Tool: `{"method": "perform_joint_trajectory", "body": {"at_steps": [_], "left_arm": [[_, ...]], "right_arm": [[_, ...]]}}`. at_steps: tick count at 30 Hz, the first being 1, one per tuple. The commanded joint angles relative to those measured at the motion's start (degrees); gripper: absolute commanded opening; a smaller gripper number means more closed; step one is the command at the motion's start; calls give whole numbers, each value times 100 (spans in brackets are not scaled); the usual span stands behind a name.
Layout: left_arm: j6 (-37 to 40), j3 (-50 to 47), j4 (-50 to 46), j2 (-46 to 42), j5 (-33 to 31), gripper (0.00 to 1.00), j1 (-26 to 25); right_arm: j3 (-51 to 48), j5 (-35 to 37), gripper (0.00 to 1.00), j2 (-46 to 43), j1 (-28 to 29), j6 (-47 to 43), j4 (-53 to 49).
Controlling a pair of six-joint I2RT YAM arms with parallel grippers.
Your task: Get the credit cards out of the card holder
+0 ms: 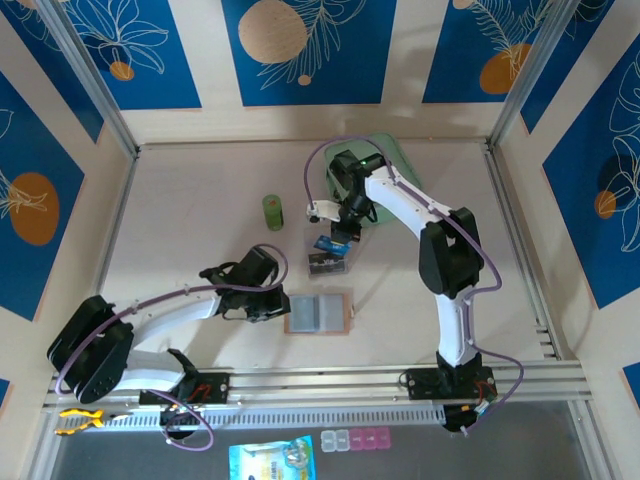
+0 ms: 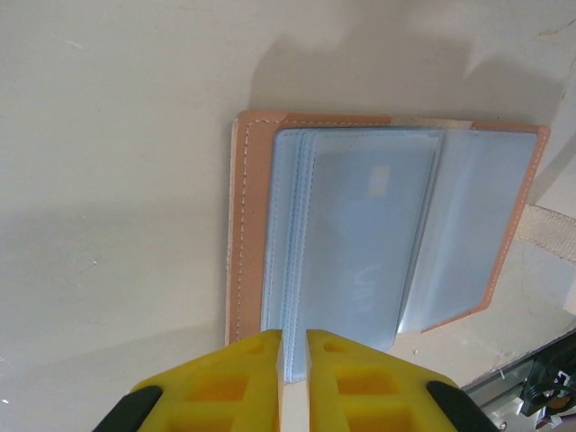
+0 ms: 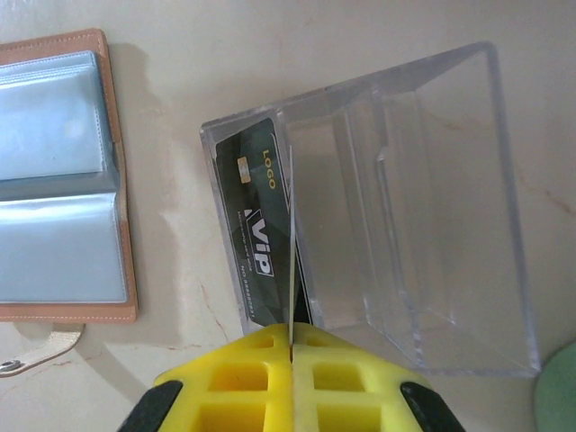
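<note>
Two white-and-black robot arms are sitting bolted at the table's near edge. The left arm (image 1: 150, 320) is lying low, stretching toward the table's middle. Its left gripper (image 2: 293, 335) is holding its yellow fingers (image 2: 238, 378) almost together, hovering over the edge of the card holder (image 2: 360, 225). The right arm (image 1: 440, 250) is rising steeply, folding at the elbow and bending leftward. The right gripper (image 3: 292, 331) is pointing downward, its jaws pressed tight, pinching a credit card (image 3: 291, 225) edge-on.
</note>
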Motion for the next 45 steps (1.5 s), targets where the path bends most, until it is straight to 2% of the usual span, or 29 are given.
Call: {"method": "perform_joint_trajectory", "body": {"at_steps": [1,16,29,45], "left_arm": [[2,-84,-162,-115,-72,14,54],[7,-76,-160,-113,-64,14,76],[10,-111,-143,-112,-55,14,97],[25,-107,-189,-128,-55,13,135]], "right_arm": [[223,-195,0,151,78,-145,-218],[858,-138,0,-25,40,-107,-439],[992,103,0,431,14,-110,-447],[969,-99,0,896,54,-272,-693]]}}
